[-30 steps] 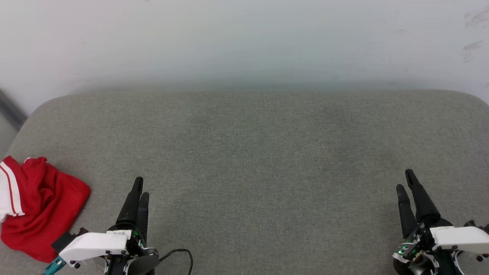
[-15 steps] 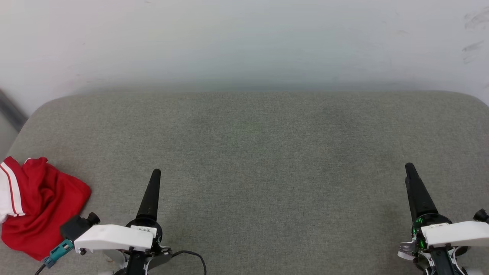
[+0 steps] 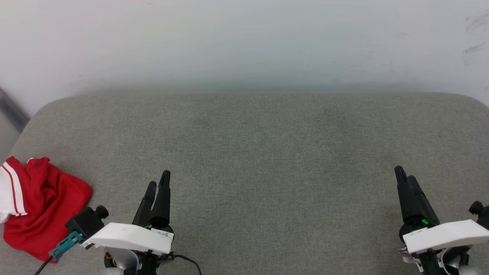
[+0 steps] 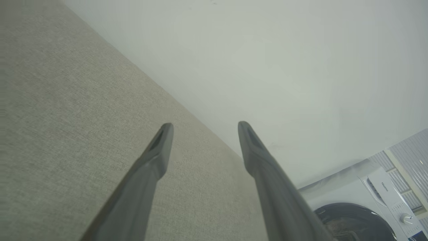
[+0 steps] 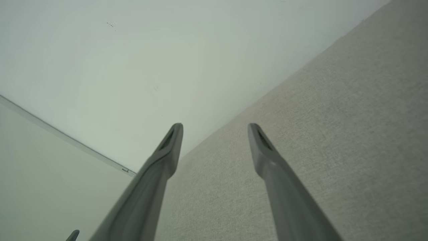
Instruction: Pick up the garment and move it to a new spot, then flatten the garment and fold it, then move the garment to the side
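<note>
I have the garment [image 3: 46,214] at about 8 o'clock in the head view. It is a crumpled red heap lying on the grey fabric surface [image 3: 259,152], close to its left edge. A white sleeve [image 3: 9,191] with red stripes pokes out on the heap's 9 o'clock side. My left jaws sit at 7 o'clock, near the heap but not touching it, with the heap off at their 9 o'clock. My right jaws are well apart from it, down at 4 o'clock. In the left wrist view the fingers [image 4: 157,157] stand spread wide, with nothing between them but bare fabric and wall [image 4: 301,67]. The right wrist view shows its fingers [image 5: 264,150] the same way, wide and empty. Neither arm has hold of anything, so I judge the pick-up has not begun.

I expect the shirt to be light, limp and a little slick. It will likely sag and drag rather than lift as one piece, and a pinch may catch only one layer. I would swing the left jaws toward 9 o'clock and bite a raised fold on the heap's 3 o'clock edge. The striped trim looks like a better hold, since the cloth should be thicker there. The padded top may give under the tips, so I'd come down gently
</note>
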